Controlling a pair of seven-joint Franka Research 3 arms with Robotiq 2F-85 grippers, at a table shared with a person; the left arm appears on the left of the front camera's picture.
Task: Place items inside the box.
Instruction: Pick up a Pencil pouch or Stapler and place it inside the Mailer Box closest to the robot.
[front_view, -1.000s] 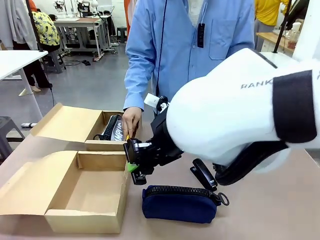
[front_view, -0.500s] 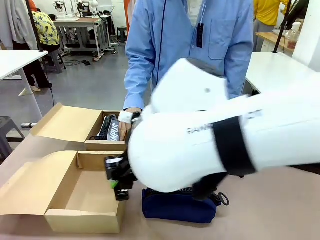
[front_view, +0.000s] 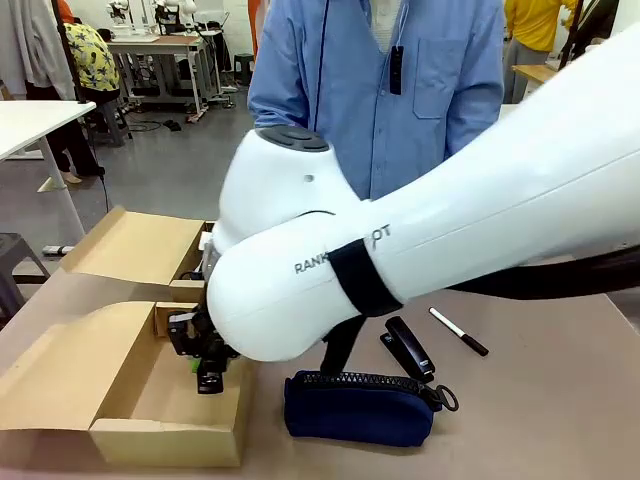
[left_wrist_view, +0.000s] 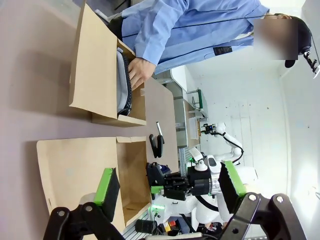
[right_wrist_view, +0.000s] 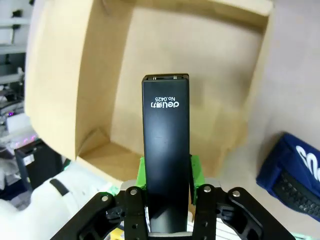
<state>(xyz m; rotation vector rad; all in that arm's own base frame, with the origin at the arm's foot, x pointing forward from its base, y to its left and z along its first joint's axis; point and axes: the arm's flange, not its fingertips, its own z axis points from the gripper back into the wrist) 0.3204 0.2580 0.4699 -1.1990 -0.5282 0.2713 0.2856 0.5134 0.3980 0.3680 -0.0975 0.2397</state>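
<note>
Right gripper (right_wrist_view: 167, 170), pinching a black oblong plastic item (right_wrist_view: 165, 125), is being pointed lengthwise into the open brown cardboard box (right_wrist_view: 210, 75) directly ahead.

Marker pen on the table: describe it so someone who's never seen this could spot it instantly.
On the table, find the navy pouch at the near edge, with a black stapler just behind it. The marker pen lies alone right of the stapler: the thinnest thing there, black and white.

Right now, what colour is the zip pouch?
The pouch is navy blue, clearest in the front view.
</note>
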